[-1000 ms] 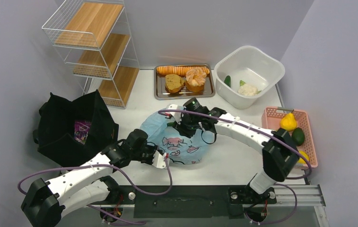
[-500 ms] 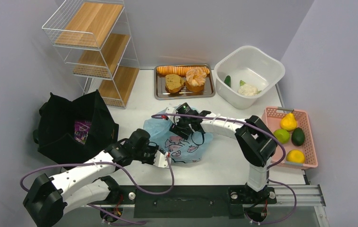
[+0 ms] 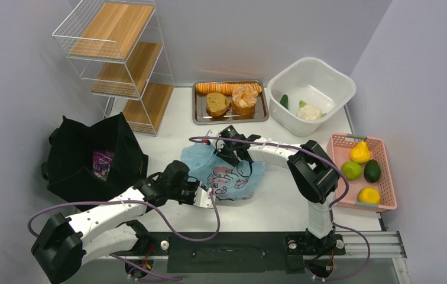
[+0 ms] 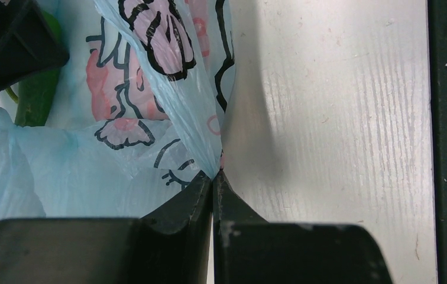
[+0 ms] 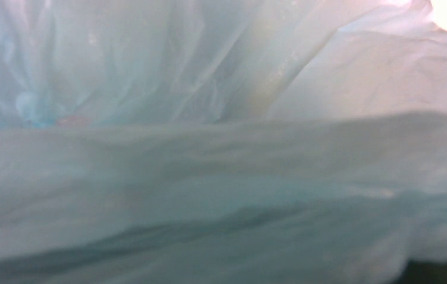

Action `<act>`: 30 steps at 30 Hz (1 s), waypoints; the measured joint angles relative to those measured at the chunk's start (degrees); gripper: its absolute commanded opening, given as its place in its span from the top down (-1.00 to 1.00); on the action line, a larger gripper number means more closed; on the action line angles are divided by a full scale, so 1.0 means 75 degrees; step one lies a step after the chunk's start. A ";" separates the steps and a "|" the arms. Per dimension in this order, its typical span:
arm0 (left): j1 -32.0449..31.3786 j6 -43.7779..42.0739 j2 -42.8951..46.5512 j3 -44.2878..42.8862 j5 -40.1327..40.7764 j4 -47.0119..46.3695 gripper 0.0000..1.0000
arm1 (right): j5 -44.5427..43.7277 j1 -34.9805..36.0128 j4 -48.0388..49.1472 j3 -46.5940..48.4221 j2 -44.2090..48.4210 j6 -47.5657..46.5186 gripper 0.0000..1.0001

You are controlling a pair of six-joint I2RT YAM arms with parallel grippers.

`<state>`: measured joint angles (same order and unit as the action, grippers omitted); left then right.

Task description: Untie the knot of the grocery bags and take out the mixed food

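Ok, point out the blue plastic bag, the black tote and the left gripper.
blue plastic bag (image 3: pixel 236 177): top view, printed side.
black tote (image 3: pixel 70 148): top view, fabric wall.
left gripper (image 4: pixel 212 177): left wrist view, between shut fingertips.

The white table (image 3: pixel 280 204) bears tote (image 3: pixel 73 160), blue bag (image 3: pixel 233 180), tray (image 3: pixel 230 120), tub (image 3: pixel 327 80), basket (image 3: pixel 342 139) and wire shelf (image 3: pixel 115 65).

Bright, even light keeps the overhead view sharp, with soft shadows. Right of the plastic bag (image 4: pixel 91 160) a grey shadow dims the table (image 4: pixel 351 118). The right wrist view is blurred, glowing at its upper right.
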<state>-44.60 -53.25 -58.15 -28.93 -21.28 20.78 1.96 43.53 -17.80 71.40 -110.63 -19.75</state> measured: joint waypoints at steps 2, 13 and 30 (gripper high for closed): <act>0.0000 0.0032 -0.0006 0.0000 0.0000 -0.0029 1.00 | 0.0096 0.0000 -0.0117 0.0047 0.0000 0.0125 0.91; 0.0000 0.0277 -0.0041 -0.0006 0.0032 -0.0102 1.00 | 0.1518 -0.0012 -0.2157 0.0711 0.0638 0.0895 1.00; 0.0000 0.0303 -0.0248 -0.0015 0.0067 -0.0119 1.00 | 0.1676 -0.0291 -0.6406 0.0708 0.2069 -0.0670 1.00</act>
<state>-44.60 -50.98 -60.01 -29.04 -20.78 19.88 14.52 41.34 -65.84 76.71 -95.11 -24.77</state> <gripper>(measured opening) 0.004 0.294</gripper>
